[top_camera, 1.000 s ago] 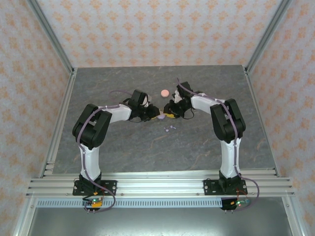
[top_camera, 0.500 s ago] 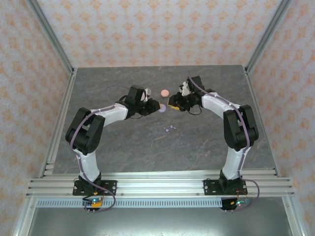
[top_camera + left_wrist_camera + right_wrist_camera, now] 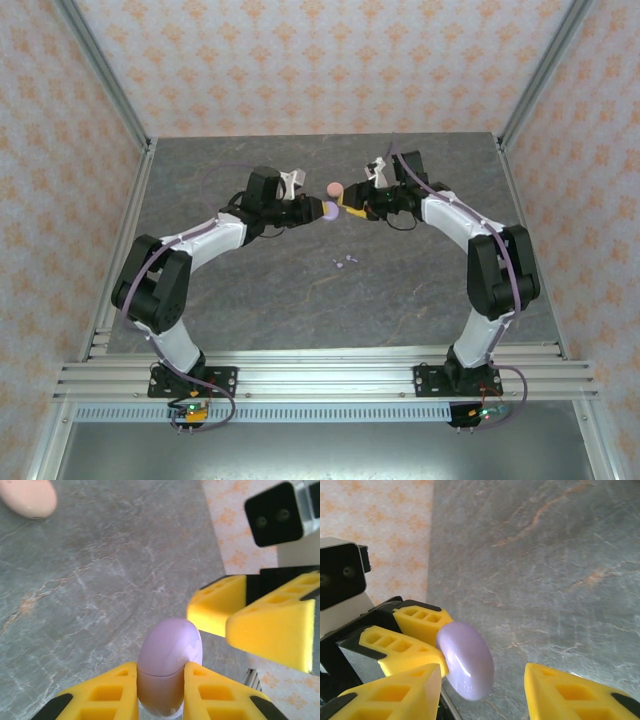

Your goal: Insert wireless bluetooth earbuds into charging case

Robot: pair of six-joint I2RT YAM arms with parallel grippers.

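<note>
Left hand [image 3: 161, 682] clamped, holding purple case [image 3: 170, 647]

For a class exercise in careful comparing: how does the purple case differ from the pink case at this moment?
Colour: the purple case is pale lilac, and the pink case is salmon.
Support: the purple case is pinched in the left tool, while the pink case lies on the table with nothing touching it.
Shared: both are smooth and rounded.

Purple charging case [image 3: 170, 652] pinched between left fingers [image 3: 112, 692], right fingers [image 3: 265, 625] just beside, pink case [image 3: 25, 497] on table [image 3: 100, 580] beyond
</note>
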